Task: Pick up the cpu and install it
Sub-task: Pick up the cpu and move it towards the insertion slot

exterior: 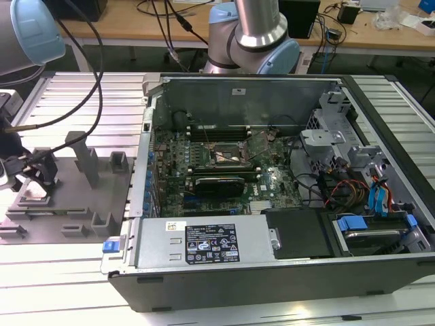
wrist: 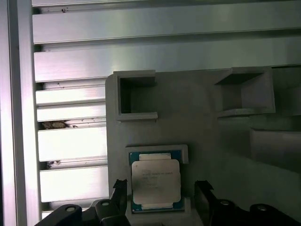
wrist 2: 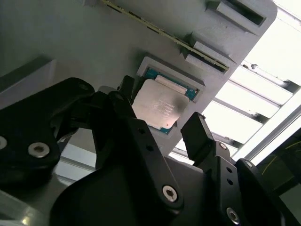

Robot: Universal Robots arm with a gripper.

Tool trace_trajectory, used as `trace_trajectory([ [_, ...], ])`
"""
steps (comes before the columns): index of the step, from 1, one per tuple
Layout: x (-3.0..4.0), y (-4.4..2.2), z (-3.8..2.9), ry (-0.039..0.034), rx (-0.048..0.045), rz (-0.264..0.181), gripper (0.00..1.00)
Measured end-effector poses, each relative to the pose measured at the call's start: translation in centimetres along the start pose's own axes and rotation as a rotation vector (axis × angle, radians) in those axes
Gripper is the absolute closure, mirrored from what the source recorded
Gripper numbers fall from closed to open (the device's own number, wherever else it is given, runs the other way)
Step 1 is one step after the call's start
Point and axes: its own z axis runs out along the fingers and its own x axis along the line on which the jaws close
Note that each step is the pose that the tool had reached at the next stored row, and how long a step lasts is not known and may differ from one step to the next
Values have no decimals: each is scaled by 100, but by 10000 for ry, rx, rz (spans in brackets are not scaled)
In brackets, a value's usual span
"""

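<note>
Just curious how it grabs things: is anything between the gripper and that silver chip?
Nothing visible does. In both wrist views the cpu lies uncovered in its recess in the grey fixture, with the open gripper straddling it.

Count: one small square cpu (wrist: 155, 183) with a silver-grey metal top; one grey plastic fixture plate (exterior: 68, 204) at the slatted aluminium table's (exterior: 68, 272) edge on the exterior view's left; one open black computer case (exterior: 272, 275); one long black graphics card (exterior: 219, 185); one gripper (wrist: 161, 185) with two black fingers (wrist: 120, 194).
</note>
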Motion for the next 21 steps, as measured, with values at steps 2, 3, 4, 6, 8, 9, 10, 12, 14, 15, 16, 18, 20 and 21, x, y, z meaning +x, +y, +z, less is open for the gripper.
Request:
trace_trajectory([
  [2, -1, 4, 4, -4, -4, 0, 32],
  [3, 1, 10, 10, -1, -2, -4, 32],
  [4, 2, 15, 19, 0, -3, -10, 32],
  [6, 3, 28, 41, 0, -3, -22, 32],
  [8, 5, 42, 88, 2, -3, -31, 32],
  [9, 5, 45, 99, 1, -3, -36, 32],
  [10, 6, 47, 106, 2, -3, -39, 32],
  [12, 8, 53, 126, 4, -3, -47, 32],
  [14, 13, 53, 135, 4, -2, -47, 32],
  [15, 15, 53, 142, 3, -3, -48, 32],
  [16, 17, 53, 147, 3, -3, -48, 32],
  [18, 24, 53, 156, 2, -4, -47, 32],
  [20, 32, 52, 166, 1, -5, -48, 32],
  [21, 33, 52, 170, 2, -3, -48, 32],
])
